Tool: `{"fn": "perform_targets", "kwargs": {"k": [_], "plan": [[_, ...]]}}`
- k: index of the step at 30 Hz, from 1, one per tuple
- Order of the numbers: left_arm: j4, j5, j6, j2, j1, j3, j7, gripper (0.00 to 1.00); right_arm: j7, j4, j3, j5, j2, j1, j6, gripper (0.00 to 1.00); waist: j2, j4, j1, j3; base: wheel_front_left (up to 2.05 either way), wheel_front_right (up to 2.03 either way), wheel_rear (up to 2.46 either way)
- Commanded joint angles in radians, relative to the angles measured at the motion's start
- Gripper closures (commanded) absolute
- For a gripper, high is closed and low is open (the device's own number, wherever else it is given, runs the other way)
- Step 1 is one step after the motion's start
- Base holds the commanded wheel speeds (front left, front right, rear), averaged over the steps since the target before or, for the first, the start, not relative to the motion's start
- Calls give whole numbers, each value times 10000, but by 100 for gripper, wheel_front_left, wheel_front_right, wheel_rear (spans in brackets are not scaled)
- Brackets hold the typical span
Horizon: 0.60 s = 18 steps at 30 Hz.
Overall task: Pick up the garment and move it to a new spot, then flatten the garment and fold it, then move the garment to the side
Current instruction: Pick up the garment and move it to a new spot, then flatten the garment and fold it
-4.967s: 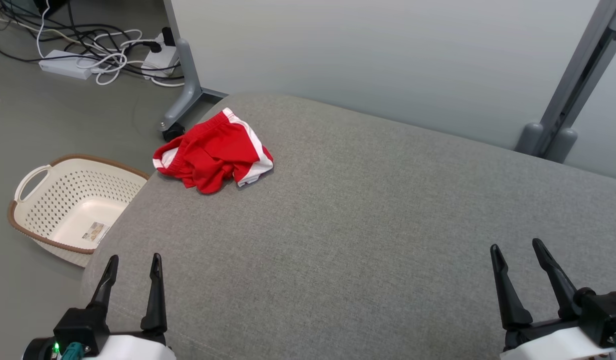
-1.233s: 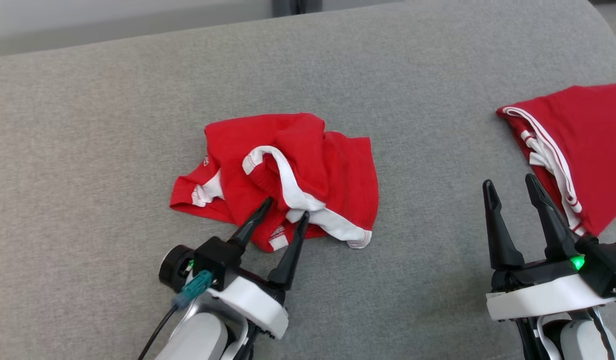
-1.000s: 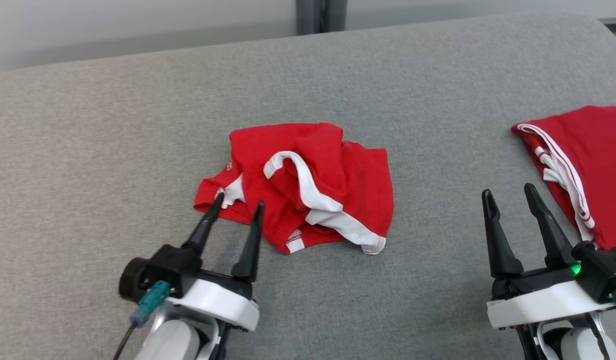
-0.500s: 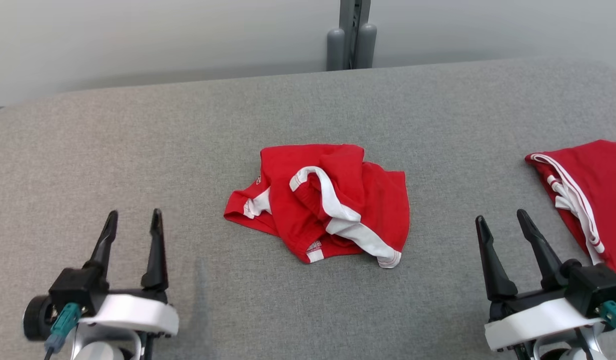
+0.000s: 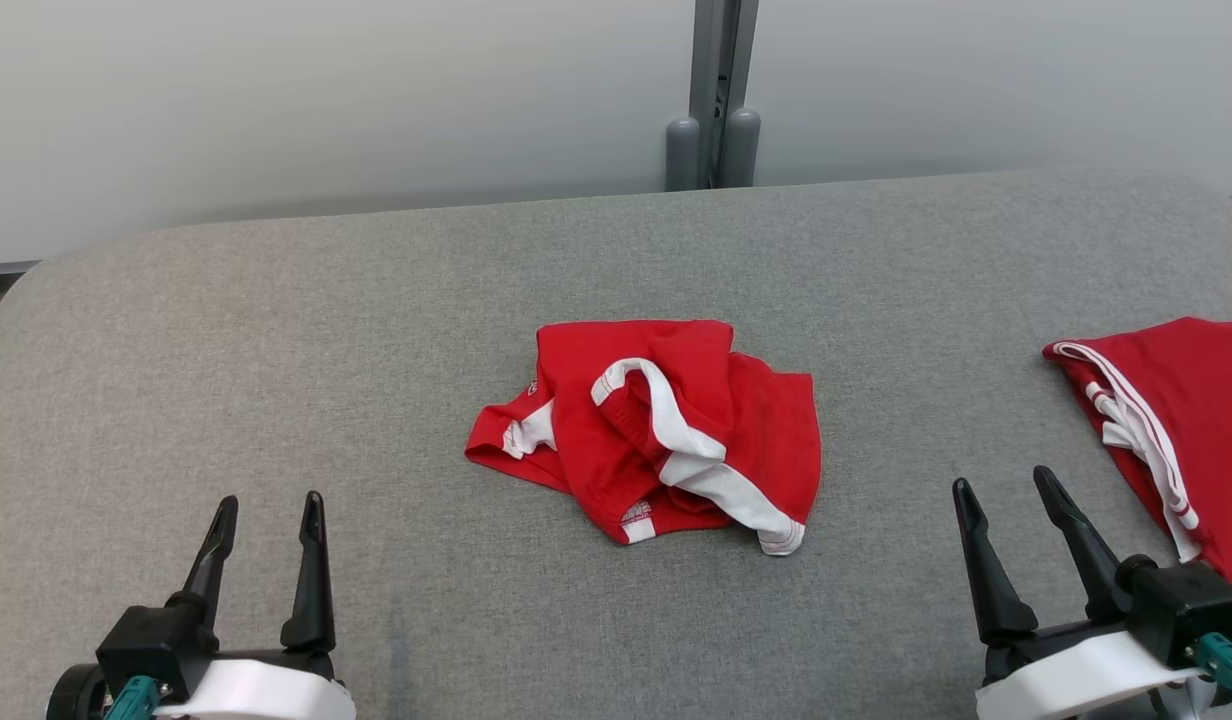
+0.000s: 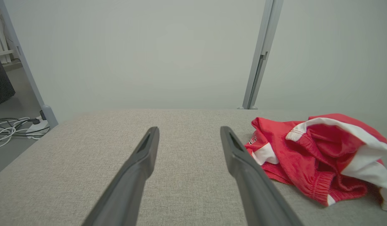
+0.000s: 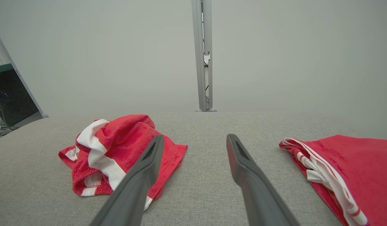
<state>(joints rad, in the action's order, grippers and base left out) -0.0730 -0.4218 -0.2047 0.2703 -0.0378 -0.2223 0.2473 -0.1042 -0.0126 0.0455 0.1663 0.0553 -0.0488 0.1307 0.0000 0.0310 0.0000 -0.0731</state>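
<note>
The garment is a crumpled pair of red shorts with white trim, lying in a heap at the middle of the grey cushioned surface. The left wrist view has the garment to the right of the fingers; the right wrist view has it to the left, partly behind the left finger. My left gripper stands open at the lower left, well clear of the garment. My right gripper stands open at the lower right, nothing between its fingers.
A second red garment with white stripes lies flat at the right edge of the surface. A pale wall with a grey post stands behind. Cables lie on the floor beyond the surface's left end.
My left gripper has drawn back from the garment's near edge to the lower left, open and empty. The head camera has tilted up, so the whole scene sits lower. The garment lies still.
</note>
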Motion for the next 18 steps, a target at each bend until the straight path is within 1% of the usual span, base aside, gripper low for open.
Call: {"fn": "perform_targets", "kwargs": {"k": [1, 12, 18], "plan": [[57, 2, -79, 58, -41, 20, 21, 0, 42, -27, -16, -60, 52, -41, 1, 0, 0, -3, 0, -1, 0, 0, 0], [429, 4, -180, 59, -119, -119, -136, 0, 79, -90, -20, -38, 27, -58, 1, 0, 0, -76, 0, -61, 0, 0, 0], [580, 35, -181, 31, 106, -204, -153, 0, 166, 195, 192, -54, 96, 162, 1, 0, 0, -223, 0, -302, 0, 0, 0]]}}
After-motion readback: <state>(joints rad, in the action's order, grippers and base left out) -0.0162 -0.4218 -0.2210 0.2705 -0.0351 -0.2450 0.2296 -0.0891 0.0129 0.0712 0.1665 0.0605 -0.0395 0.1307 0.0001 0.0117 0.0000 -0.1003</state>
